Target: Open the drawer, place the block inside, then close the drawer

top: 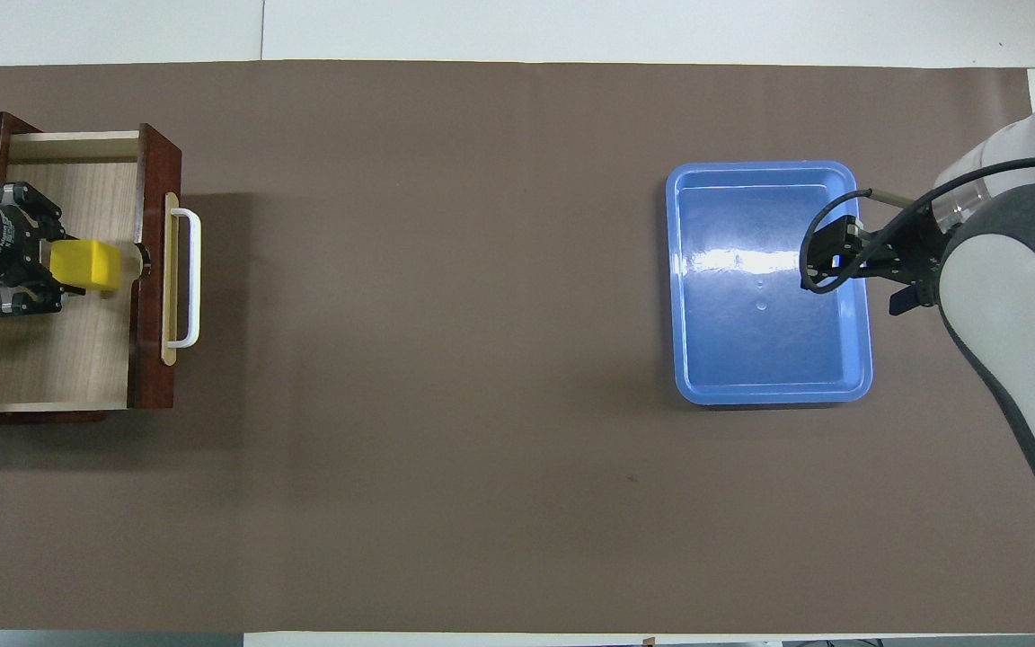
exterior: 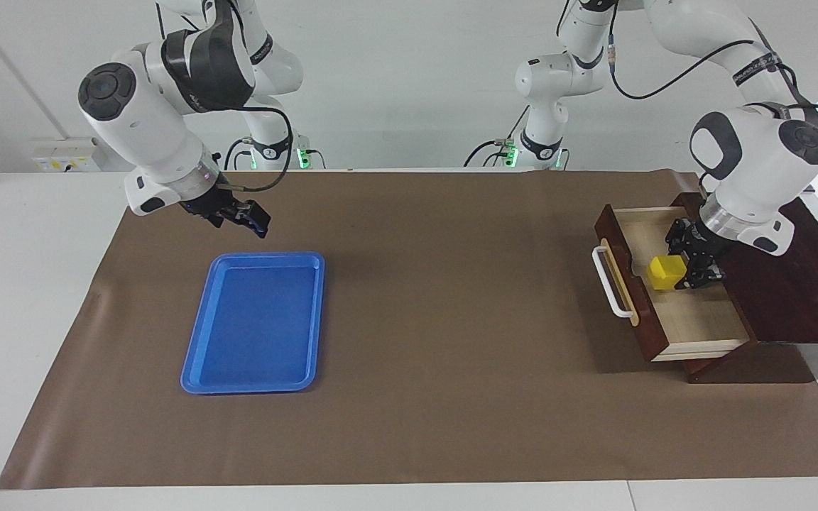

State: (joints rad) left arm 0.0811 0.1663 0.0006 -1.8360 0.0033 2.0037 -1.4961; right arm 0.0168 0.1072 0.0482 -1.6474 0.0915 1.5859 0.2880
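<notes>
Holding the block between its fingers, the left claw hangs inside the open drawer at the right edge of the facing view, clamped on the yellow cube. The block sits low within the drawer's light wood interior, in the half nearer the white handle; whether it touches the drawer floor cannot be told. In the overhead view the same block shows at the far left of the frame, with the left claw gripping it from the cabinet end and the cube's free face pointing toward the drawer front and its handle.

The drawer is pulled well out of its dark reddish-brown cabinet, its front panel standing toward the middle of the surface, which is covered with brown paper.

The right claw is in the upper left of the facing view, raised above the brown paper just above the blue tray's upper edge in the frame, its fingers spread apart and holding nothing. In the overhead view the right claw appears at the right of the frame, over the rim of the blue tray on the side toward the frame's right edge. The tray lies flat on the surface with nothing in it, well apart from the drawer.
</notes>
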